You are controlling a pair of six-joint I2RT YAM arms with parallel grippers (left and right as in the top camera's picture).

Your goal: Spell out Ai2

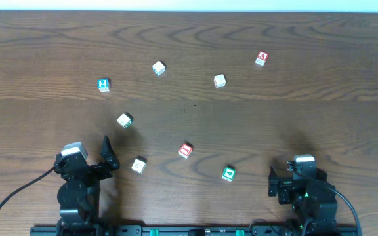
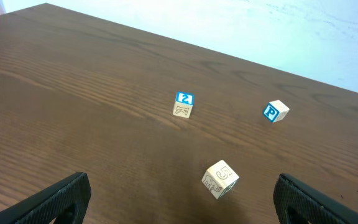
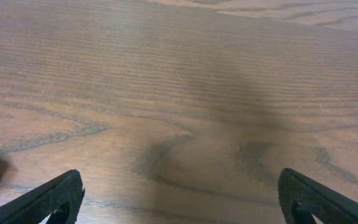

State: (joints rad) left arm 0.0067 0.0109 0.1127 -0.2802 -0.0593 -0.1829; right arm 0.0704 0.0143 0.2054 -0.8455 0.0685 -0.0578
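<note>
Wooden alphabet cubes, eight counted, lie scattered on a dark brown wood-grain desk [image 1: 320,111]. All are well apart, none touching and none lined up.

Overhead readings:
- Red-faced wooden cube marked A [image 1: 262,58]: far right of the spread, white letter on red, legible.
- Blue-faced wooden cube marked 2 [image 1: 104,84]: far left, white digit on blue, legible.
- Small red-topped wooden cube [image 1: 186,150]: near the middle, on the near side. It carries a white mark too small to read.
- Green-topped wooden cube [image 1: 228,173]: just right of the red-topped one and nearer the arms. Mark unreadable.
- The remaining four cubes are pale, and their top faces cannot be read from above.

Left wrist view: the 2 cube sits flat, with the blue 2 on top. Its side face toward the camera carries an outlined K. To its right is a pale wooden cube with a blue P [image 2: 276,111], turned cornerwise. Nearer the lens is a pale wooden cube with an outlined 5 [image 2: 220,179], also turned at an angle.

Left tool [image 2: 182,196]: black fingers spread wide at the frame corners, nothing between them, with the 5 cube ahead of the gap.

Right tool [image 3: 179,196]: fingers spread equally wide, holding nothing, over bare wood grain.
</note>
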